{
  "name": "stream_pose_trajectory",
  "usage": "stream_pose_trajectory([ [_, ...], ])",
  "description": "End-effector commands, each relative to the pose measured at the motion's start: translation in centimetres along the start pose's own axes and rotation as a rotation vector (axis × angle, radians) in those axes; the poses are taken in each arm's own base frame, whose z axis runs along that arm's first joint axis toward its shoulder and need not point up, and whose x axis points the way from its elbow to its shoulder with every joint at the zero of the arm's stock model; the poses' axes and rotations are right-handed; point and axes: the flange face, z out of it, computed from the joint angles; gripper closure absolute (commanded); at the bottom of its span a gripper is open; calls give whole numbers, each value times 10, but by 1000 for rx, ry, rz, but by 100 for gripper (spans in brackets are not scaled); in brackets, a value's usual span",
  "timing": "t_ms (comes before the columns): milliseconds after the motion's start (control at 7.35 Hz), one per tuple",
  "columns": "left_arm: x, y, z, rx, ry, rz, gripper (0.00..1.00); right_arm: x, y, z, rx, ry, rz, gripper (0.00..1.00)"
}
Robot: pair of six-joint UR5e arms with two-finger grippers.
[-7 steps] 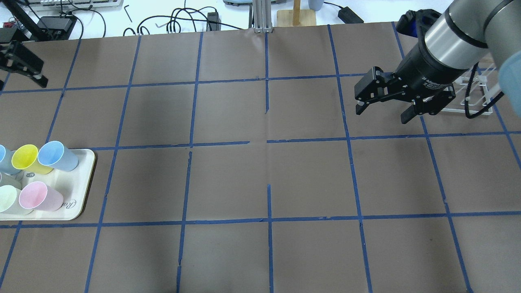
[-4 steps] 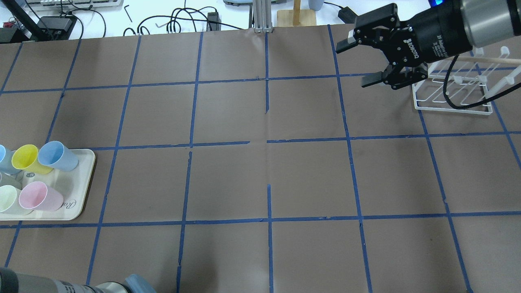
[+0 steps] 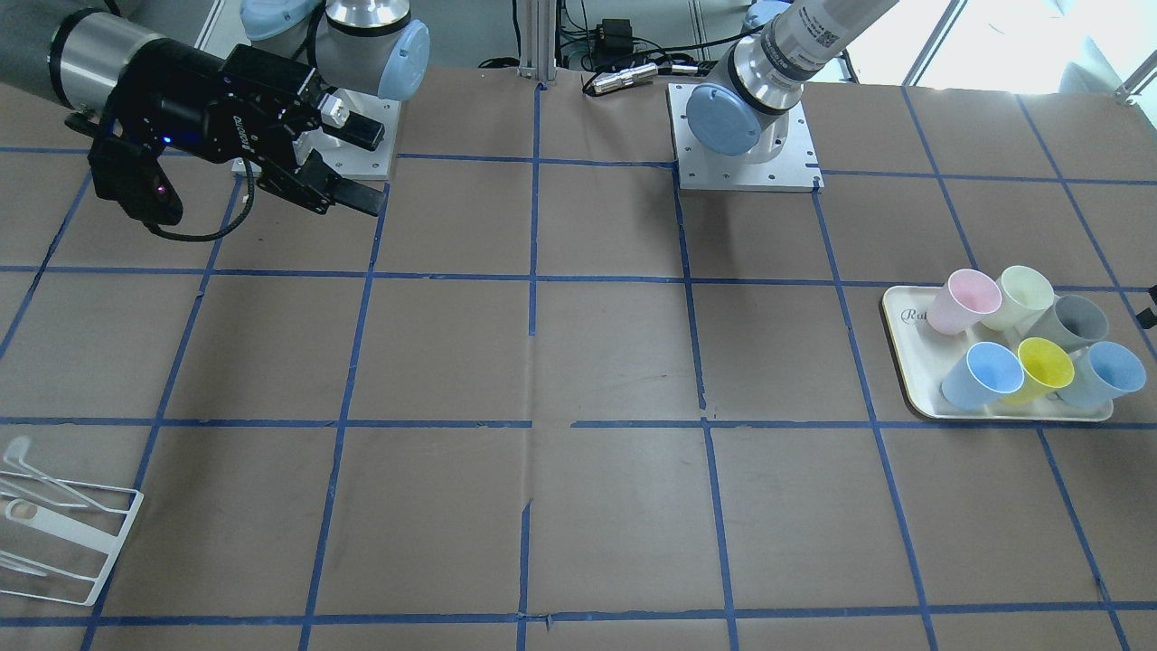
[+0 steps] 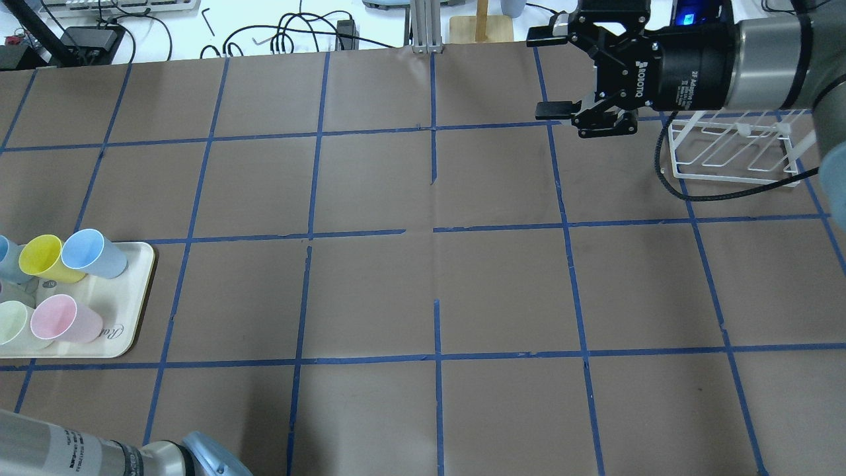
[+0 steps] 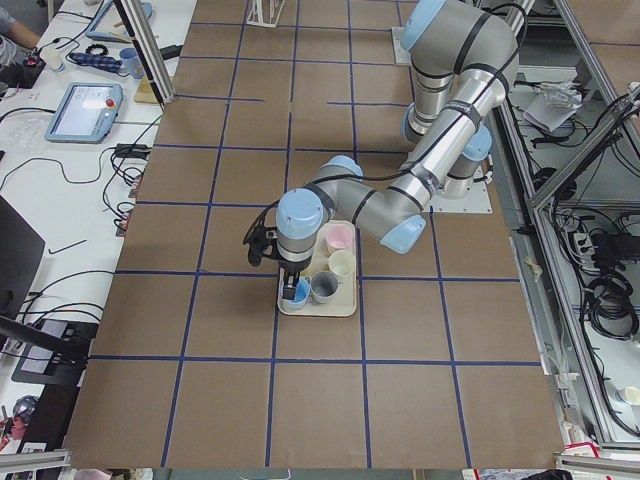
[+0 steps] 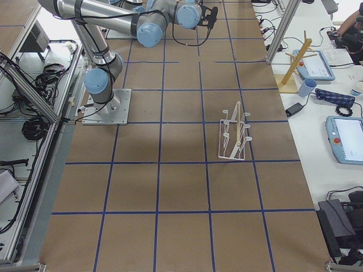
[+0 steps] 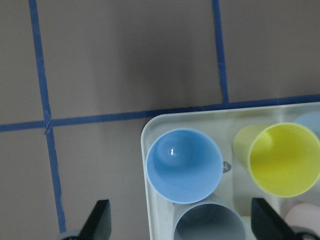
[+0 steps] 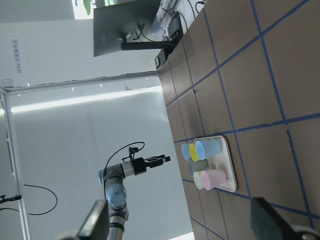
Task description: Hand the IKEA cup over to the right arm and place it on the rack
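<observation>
In the front view my right gripper (image 3: 366, 165) hangs over the table (image 3: 597, 362) near my base, jaws spread and empty. The grey cup (image 3: 1076, 321) sits mouth up on the tray (image 3: 893, 336) among other coloured cups, well apart from the rack (image 3: 116, 535) at the opposite end. In the overhead view my right gripper (image 4: 543, 73) is open, just beside the rack (image 4: 727, 176). In the left view my left gripper (image 5: 290, 283) hovers over the tray's outer edge, near the grey cup (image 5: 323, 289). In the left wrist view my left gripper (image 7: 182, 225) is open and holds nothing. The grey cup (image 7: 210, 226) lies below, between the fingers, touching a blue cup (image 7: 184, 165). In the right wrist view my right fingers (image 8: 100, 217) are spread, with nothing between them.
</observation>
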Motion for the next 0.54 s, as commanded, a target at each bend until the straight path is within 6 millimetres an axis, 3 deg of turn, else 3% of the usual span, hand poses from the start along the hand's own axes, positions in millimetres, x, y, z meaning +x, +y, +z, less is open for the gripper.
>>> stream_pose_trajectory([
  [0, 2, 20, 33, -41, 51, -26, 0, 26, 12, 7, 3, -104, -34, 0],
  [272, 3, 25, 67, -26, 17, -23, 0, 20, 15, 8, 3, -127, -72, 0],
  [408, 7, 27, 74, -24, 11, -19, 0, 14, 16, 8, 12, -108, -163, 0],
])
